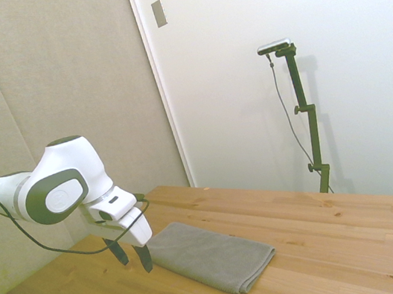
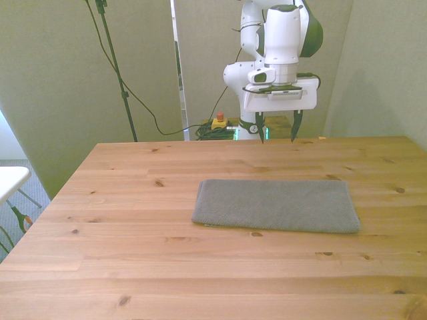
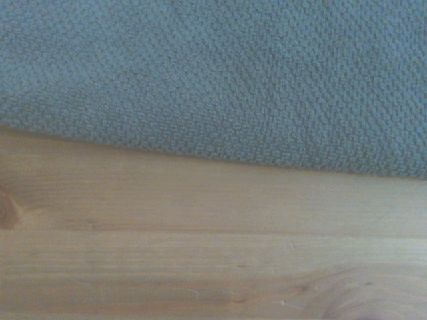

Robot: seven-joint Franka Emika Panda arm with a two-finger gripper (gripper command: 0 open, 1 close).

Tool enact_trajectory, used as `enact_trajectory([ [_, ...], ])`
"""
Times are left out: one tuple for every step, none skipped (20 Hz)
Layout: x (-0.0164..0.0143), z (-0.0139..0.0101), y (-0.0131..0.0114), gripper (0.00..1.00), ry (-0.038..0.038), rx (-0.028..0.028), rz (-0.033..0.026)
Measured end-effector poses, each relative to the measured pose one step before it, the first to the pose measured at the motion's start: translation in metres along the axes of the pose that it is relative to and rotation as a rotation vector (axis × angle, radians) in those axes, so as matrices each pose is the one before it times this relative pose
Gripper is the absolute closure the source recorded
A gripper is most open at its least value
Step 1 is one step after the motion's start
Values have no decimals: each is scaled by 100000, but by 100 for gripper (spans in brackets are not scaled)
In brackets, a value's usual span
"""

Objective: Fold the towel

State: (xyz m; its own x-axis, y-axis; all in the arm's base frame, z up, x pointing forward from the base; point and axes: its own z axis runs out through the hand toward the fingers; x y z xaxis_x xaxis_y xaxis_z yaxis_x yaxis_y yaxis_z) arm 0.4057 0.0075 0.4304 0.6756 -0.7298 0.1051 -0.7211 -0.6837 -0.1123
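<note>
While the arm hangs over the worktop, the items read as follows.

Jaws (image 2: 276,135): released, the two dark fingers (image 1: 144,257) spread apart and pointing down; nothing between them; held clear above the wood, touching neither cloth nor worktop.

Towel (image 2: 276,205): plain grey, soft, rectangular, lying flat in layers on the worktop; below the jaws and on the side away from the arm's base, its near long edge roughly under them; stacked layer edges show at the short end farthest from the jaws in the side view (image 1: 213,254).

Towel, wrist view (image 3: 220,80): nubbly grey weave filling the part of the picture next to a strip of bare wood; the cloth edge runs nearly straight across, slightly slanted.

Worktop (image 2: 133,267): light wooden planks with knots and grain, bare around the towel on every side.

Arm (image 1: 60,188): white with grey joint covers, a black cable looping beneath it to the wrist.

Backdrop: beige panels (image 1: 56,72) behind the arm, white wall (image 1: 338,2) beyond the worktop's far end.
</note>
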Motion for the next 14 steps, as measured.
enact_trajectory([
  [29, 72, -23, 0, -249, -159, 25],
  [15, 34, -39, 0, -413, -254, 49],
  [90, -100, -220, 0, 145, 164, 93],
  [197, -389, -678, 0, 930, 339, 111],
  [125, -607, -1181, 0, 1881, 213, 257],
  [96, -659, -1602, 0, 3071, -578, -124],
  [-146, -381, -1860, 0, 3920, -1605, -487],
  [-450, -28, -2170, 0, 4914, -2790, -464],
  [-593, 278, -1936, 0, 4321, -2579, -585],
  [-810, 446, -1875, 0, 4178, -2542, -688],
  [-870, 372, -1652, 0, 4264, -2479, -638],
  [-787, 220, -1462, 0, 4281, -2690, -436],
  [-648, -69, -1321, 0, 4706, -2506, -150],
  [-595, -243, -1214, 0, 4859, -2485, 235],
])
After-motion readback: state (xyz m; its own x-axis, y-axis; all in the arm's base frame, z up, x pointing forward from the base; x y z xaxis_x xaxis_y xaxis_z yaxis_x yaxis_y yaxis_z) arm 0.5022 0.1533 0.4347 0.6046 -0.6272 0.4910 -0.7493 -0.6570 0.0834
